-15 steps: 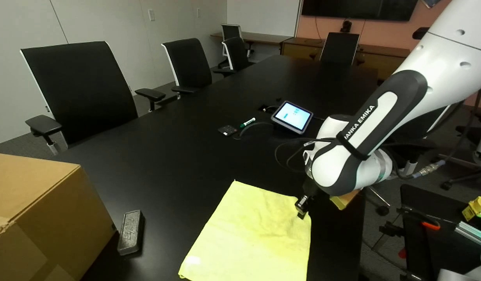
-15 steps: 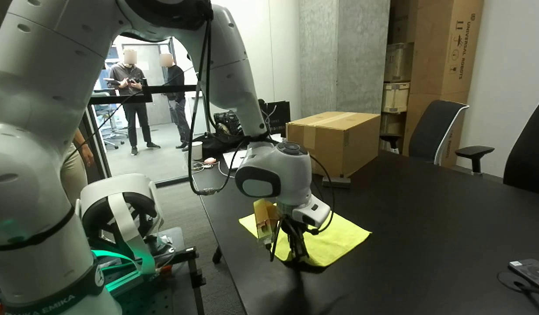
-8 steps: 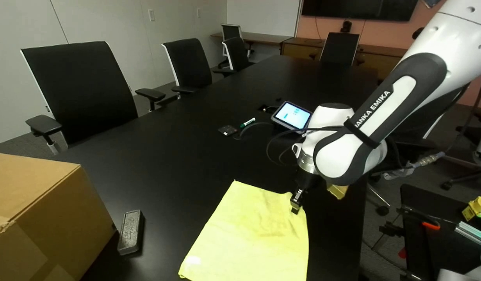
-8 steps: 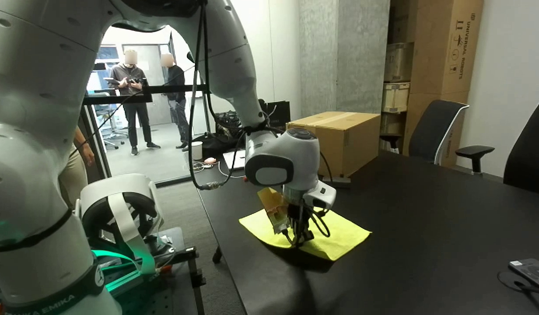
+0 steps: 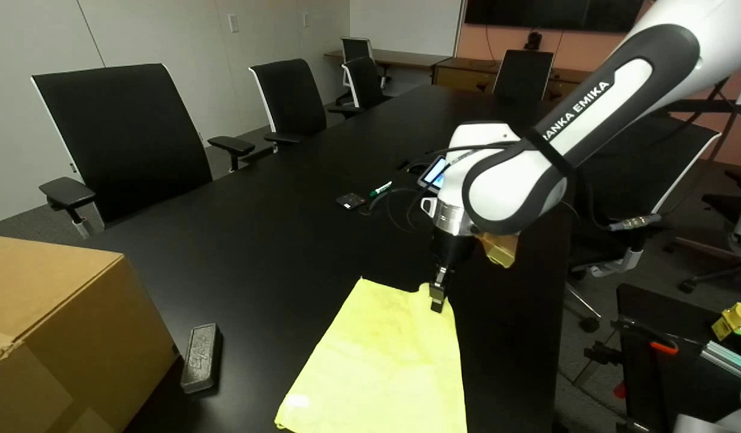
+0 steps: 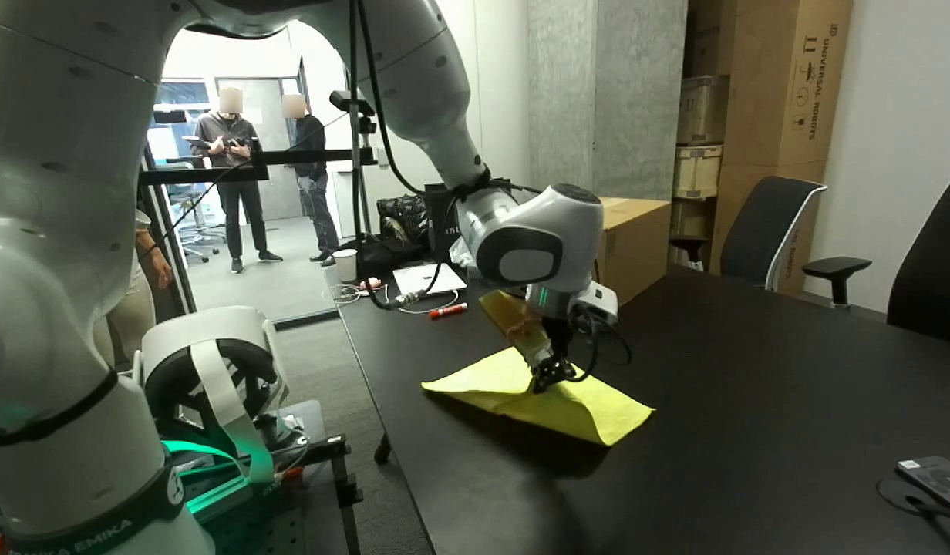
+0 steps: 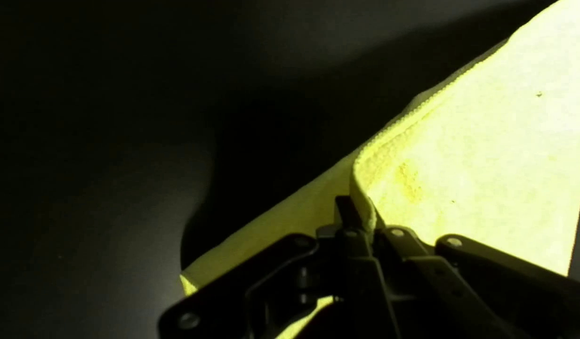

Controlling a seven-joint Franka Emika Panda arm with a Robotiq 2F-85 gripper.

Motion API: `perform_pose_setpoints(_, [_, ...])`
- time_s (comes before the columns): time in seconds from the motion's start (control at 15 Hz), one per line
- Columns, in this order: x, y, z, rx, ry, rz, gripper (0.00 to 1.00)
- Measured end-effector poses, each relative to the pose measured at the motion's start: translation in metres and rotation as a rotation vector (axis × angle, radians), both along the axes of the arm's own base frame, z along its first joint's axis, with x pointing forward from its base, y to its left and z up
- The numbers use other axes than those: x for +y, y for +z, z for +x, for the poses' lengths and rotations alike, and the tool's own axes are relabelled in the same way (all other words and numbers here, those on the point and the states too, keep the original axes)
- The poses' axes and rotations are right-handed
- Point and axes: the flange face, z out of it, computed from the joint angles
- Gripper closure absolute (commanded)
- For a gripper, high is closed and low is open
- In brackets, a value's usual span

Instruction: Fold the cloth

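The pale-yellow cloth (image 5: 376,361) lies on the black table, and it also shows in an exterior view (image 6: 606,408). My gripper (image 5: 437,300) is shut on one edge of the cloth, near the corner close to the arm. In an exterior view the gripper (image 6: 544,383) holds this edge above the table, with a dark shadow under it. The rest of the cloth still lies flat. In the wrist view the gripper (image 7: 363,214) pinches a hemmed fold of the cloth (image 7: 487,169). The cloth's underside shows left of the fingers.
A cardboard box (image 5: 64,337) and a black block (image 5: 201,358) stand beside the cloth. A tablet (image 5: 433,174), partly hidden by the arm, a green marker (image 5: 381,189) and a small black device (image 5: 350,201) lie farther along. A red marker (image 6: 448,311) and a laptop (image 6: 429,279) are near the table edge.
My gripper has risen and moved inward over the cloth, pulling the held edge up with it. The lifted edge now arches off the table and its shadow has grown.
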Motion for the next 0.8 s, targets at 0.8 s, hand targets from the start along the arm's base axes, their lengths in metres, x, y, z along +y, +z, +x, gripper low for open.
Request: perform_pose_setpoints(0.8, [0.014, -0.014, 0.119, 0.183, 0.078, 0.077, 0.96])
